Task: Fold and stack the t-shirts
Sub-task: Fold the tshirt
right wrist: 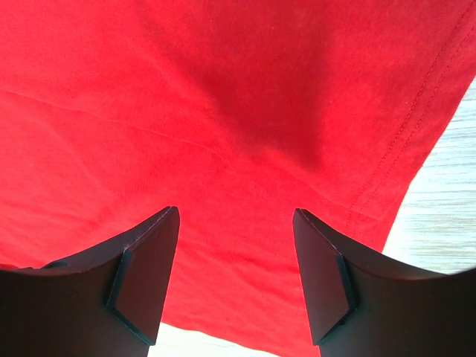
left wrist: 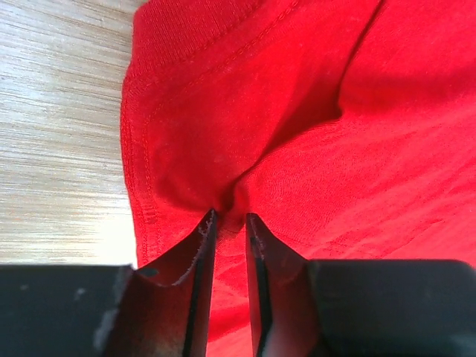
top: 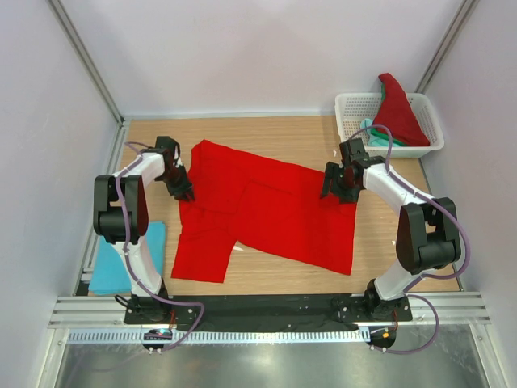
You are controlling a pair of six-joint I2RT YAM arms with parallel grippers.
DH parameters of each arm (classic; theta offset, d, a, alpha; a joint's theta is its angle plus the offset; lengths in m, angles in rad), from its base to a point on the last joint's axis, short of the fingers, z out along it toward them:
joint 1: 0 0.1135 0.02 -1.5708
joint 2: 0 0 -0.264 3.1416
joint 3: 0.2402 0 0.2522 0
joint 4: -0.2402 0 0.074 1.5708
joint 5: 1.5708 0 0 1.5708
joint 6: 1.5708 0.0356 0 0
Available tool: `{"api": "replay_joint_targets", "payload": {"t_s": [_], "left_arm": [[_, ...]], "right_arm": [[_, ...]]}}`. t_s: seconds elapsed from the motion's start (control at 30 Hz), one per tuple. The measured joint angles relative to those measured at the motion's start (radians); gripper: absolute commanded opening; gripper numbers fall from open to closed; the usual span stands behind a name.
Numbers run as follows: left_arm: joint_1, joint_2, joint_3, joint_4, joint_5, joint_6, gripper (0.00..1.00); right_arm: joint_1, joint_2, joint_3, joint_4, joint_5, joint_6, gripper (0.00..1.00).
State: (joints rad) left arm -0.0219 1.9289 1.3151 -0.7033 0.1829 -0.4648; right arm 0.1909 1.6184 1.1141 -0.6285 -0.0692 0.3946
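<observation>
A bright red t-shirt lies spread on the wooden table, partly folded. My left gripper sits at its left edge, closing on a pinch of the red cloth near the hem. My right gripper hovers over the shirt's right edge, open, with red cloth below the jaws and nothing between them. A light blue shirt lies folded at the near left, partly behind the left arm. Another red shirt and a teal-green one sit in the basket.
A white lattice basket stands at the far right corner. Grey walls with metal posts close in the table on the left, right and back. Bare wood shows at the far left and near right.
</observation>
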Motion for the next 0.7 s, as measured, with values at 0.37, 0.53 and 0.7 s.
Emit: {"api": "replay_joint_targets", "payload": {"t_s": [0.37,0.53,0.7], "left_arm": [[0.0,0.0,0.003,-0.003,-0.008,-0.001,0.12],[0.0,-0.007,0.003,-0.005,-0.015,-0.001,0.08],[0.0,-0.022,0.003,-0.008,-0.023,0.0,0.0]], "right_arm": [[0.0,-0.002,-0.003,0.0,-0.002,-0.002,0.69],[0.0,-0.002,-0.003,0.0,-0.002,-0.004,0.69],[0.0,-0.002,-0.003,0.0,-0.002,-0.004,0.69]]}}
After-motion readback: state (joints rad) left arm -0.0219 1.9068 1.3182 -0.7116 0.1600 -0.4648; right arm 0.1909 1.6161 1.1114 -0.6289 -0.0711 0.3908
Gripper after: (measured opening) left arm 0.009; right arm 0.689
